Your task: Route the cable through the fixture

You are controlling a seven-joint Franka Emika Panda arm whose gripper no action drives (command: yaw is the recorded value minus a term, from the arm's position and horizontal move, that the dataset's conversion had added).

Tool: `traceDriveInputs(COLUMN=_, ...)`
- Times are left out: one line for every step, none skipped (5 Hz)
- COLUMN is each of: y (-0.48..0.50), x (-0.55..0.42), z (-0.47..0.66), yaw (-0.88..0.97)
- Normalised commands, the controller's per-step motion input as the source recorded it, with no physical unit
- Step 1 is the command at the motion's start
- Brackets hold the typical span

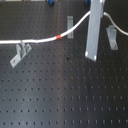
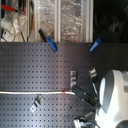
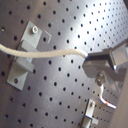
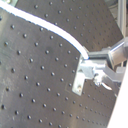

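The white cable (image 1: 35,40) runs from the first exterior view's left across the black board to its red band (image 1: 60,37), then rises to my gripper (image 1: 93,19). My gripper is shut on the cable past the band. In the first wrist view the cable (image 3: 45,52) passes over a grey bracket fixture (image 3: 24,56) and ends at my gripper (image 3: 88,59). I cannot tell whether it sits in the bracket's slot. The second wrist view shows the cable (image 4: 45,27) in my gripper (image 4: 86,56). In the second exterior view the cable (image 2: 30,93) lies above the fixture (image 2: 36,104).
Two more grey brackets stand on the board, one mid-back (image 1: 70,22) and one at the first exterior view's right (image 1: 111,36). The cable's free part (image 1: 117,27) trails off to the right. Blue clamps (image 2: 50,44) and clutter sit beyond the board's far edge.
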Motion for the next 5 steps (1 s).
traceDriveInputs(y=0.000, x=0.000, z=0.01, yaw=0.00)
traceDriveInputs(y=0.036, x=-0.057, z=0.00, yaw=0.04)
traceDriveInputs(y=-0.018, x=0.025, z=-0.64, yaw=0.03)
traceDriveInputs(y=-0.013, x=0.020, z=-0.66, yaw=0.01)
traceDriveInputs(y=0.000, x=0.000, z=0.03, yaw=0.00)
